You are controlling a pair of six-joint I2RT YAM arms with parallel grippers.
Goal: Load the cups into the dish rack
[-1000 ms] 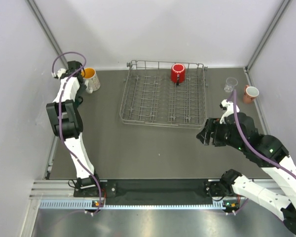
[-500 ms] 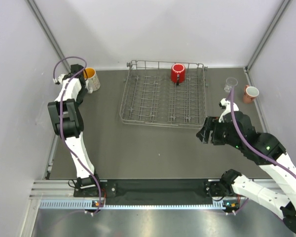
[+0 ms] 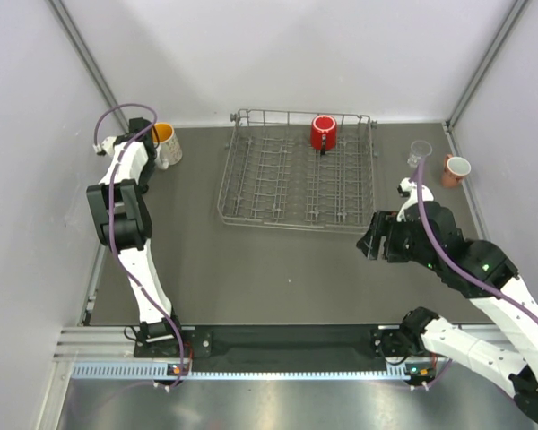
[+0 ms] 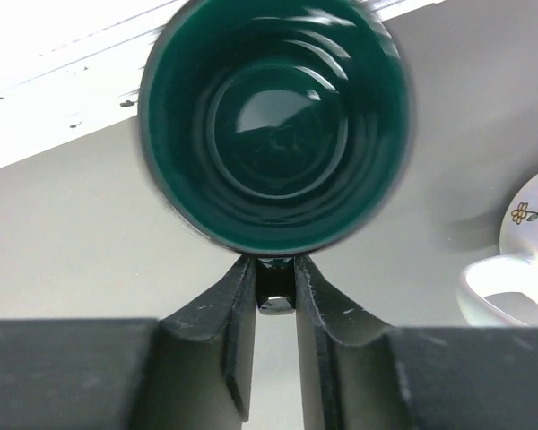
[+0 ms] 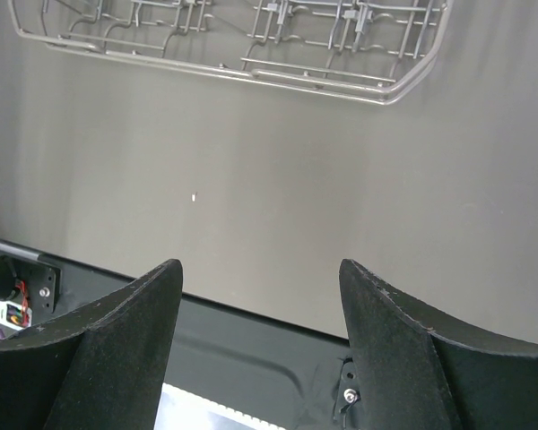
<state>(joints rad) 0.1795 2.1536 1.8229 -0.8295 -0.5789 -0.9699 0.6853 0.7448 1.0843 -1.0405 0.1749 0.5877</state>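
My left gripper (image 3: 140, 122) is at the far left back corner. In the left wrist view it (image 4: 273, 266) is shut on the handle of the dark green mug (image 4: 273, 116), seen from above; the arm hides this mug in the top view. The white speckled mug with orange inside (image 3: 164, 142) stands just right of it and also shows in the left wrist view (image 4: 529, 255). The red mug (image 3: 323, 133) sits in the back of the grey wire dish rack (image 3: 296, 223). The clear glass (image 3: 420, 152) and the salmon-pink mug (image 3: 455, 168) stand right of the rack. My right gripper (image 3: 369, 244) is open and empty (image 5: 260, 269).
White walls close in the table on the left, back and right. The rack's near edge (image 5: 251, 76) lies just ahead of my right gripper. A black rail with the arm bases (image 3: 287, 340) runs along the table's near edge.
My left wrist has shifted slightly at the back corner, still beside the white mug. My right gripper has stayed about where it was, by the rack's near right corner.
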